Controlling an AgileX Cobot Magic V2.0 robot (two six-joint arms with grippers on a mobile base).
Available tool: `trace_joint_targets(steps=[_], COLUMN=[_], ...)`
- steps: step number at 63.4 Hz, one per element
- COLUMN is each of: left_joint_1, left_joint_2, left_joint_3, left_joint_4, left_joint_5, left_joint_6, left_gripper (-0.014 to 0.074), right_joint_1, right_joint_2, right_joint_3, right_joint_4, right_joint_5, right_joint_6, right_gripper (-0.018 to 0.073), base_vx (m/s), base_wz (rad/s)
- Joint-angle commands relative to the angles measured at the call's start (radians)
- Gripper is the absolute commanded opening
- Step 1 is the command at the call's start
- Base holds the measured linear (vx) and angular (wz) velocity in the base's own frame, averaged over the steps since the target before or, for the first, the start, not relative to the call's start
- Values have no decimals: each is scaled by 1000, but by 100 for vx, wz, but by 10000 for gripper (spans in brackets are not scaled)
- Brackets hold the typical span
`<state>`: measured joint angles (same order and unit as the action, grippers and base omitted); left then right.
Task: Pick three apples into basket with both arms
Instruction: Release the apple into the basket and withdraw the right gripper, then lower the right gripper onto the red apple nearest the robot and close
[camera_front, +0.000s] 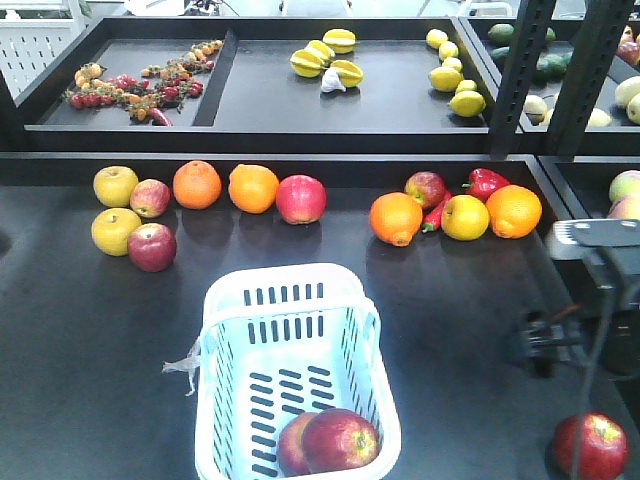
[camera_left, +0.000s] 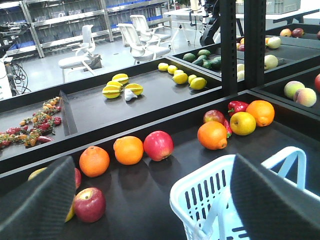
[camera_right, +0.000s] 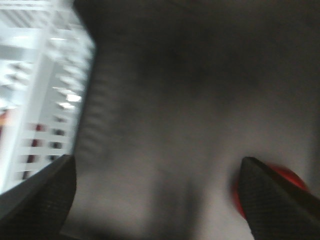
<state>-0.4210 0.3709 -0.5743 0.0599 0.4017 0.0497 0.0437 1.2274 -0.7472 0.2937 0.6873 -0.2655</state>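
The basket (camera_front: 290, 330) already holds two dark-red apples (camera_front: 340, 440), a third apple (camera_front: 592, 447) lies on the black table (camera_front: 100, 380) just right of the right gripper (camera_right: 155, 200), partly behind its right finger, and both grippers' fingers stand apart, the left gripper (camera_left: 150, 200) holding nothing.

- I see the basket (camera_front: 230, 330) as pale, smooth, slightly glossy plastic with slotted walls
- The dark-red apples (camera_front: 340, 440) in it look waxy and shiny
- The table (camera_front: 90, 370) reads dark and matt
- My right gripper's fingers (camera_right: 40, 200) show a fine, rough, dimpled black texture
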Motion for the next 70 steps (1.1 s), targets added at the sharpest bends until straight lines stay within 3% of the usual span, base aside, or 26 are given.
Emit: trace_joint_targets(steps=[1,16,28,70], left_joint_1=[2,2,2,2], left_joint_2=[10,10,10,10], left_joint_3=[-23,-23,-23,-23], left_joint_4=[1,1,1,1], left_joint_5=[-68,-68,-68,-68], left_joint_6=[-10,-10,-10,-10], left_gripper=[593,593,593,593], right_joint_1=[-88,-227,-288,-292], right_joint_2=[-21,-21,12,349], right_joint_3=[-23,-23,-23,-23], right_joint_4=[-39,-84,-100,-106], right_joint_5=[4,6,8,-46], right_joint_6=[46,73,76,78], right_gripper=[616,613,613,599], base_vx=[0,0,0,0], base_wz=[0,0,0,0])
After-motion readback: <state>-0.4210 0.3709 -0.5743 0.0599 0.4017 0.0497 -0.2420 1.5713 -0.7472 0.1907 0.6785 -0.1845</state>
